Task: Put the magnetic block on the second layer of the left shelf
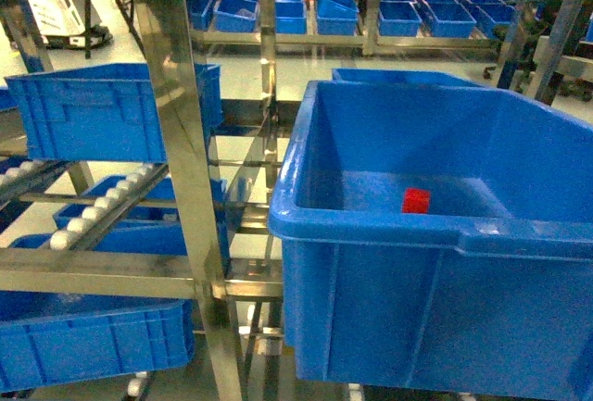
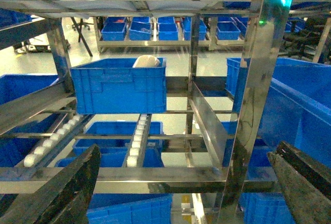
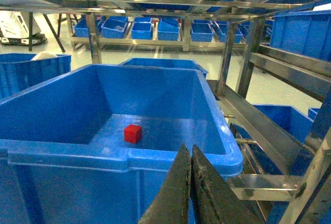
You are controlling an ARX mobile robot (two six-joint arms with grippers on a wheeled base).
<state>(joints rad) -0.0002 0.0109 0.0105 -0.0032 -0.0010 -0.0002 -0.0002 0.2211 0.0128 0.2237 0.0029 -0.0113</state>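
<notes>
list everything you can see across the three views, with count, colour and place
magnetic block: one, bright red, on the floor of the large crate
large crate: one, deep blue, thick rim, right of centre in the head view
ribbed crate: one, blue, on the rack's left side, upper level
lower crates: several, blue, beneath the roller rails
far crates: a row, blue, on racks across the aisle
steel rack: shiny posts and beams, centre-left
roller rails: white rollers, sloping, left
left gripper: dark fingers wide apart, holding nothing
right gripper: dark fingers pressed together, in front of the large crate's rim
</notes>
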